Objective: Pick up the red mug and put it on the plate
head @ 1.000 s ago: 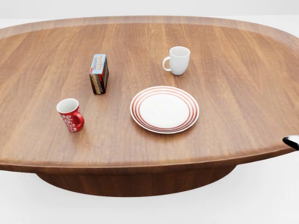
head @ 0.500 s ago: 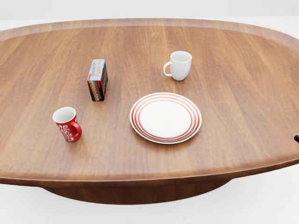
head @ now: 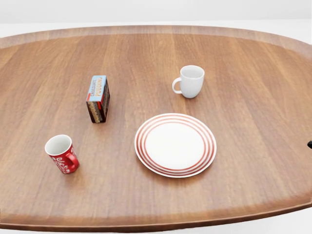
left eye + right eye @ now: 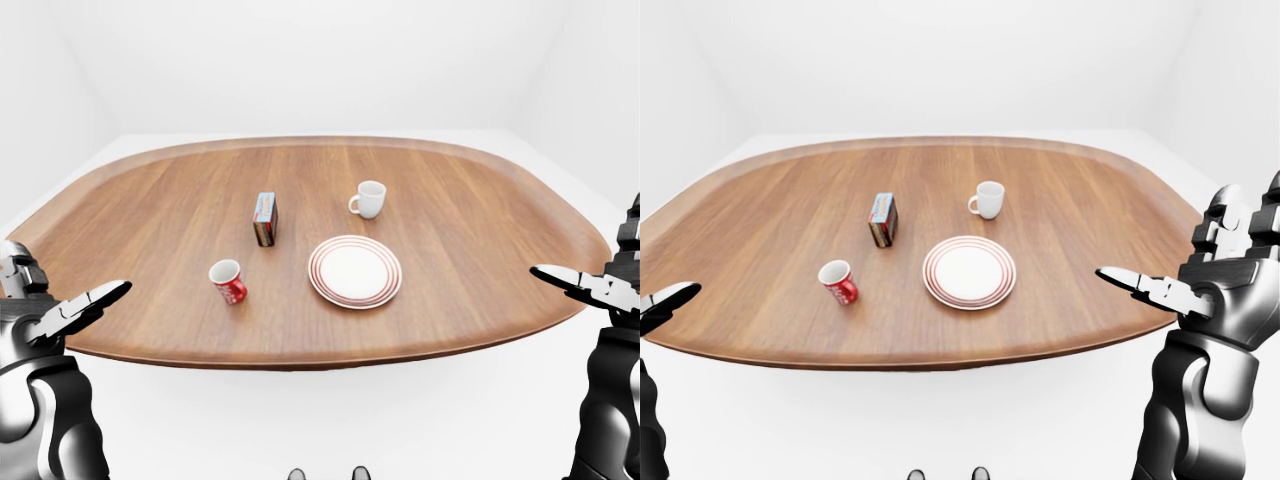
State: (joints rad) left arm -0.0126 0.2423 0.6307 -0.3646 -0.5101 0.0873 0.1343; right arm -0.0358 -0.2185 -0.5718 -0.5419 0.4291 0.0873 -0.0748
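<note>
The red mug [image 4: 228, 281] is standing upright near the desk's [image 4: 470, 215] left near edge, nearer the left hand [image 4: 78, 306]; both hands are hanging open, empty, the right hand [image 4: 1160, 290] well apart.

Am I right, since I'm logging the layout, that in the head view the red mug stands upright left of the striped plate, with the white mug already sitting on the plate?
Not quite. The white mug is not on the striped plate; it stands apart on the wooden table, above the plate in the head view. The rest holds: the red mug stands upright left of the plate.
</note>
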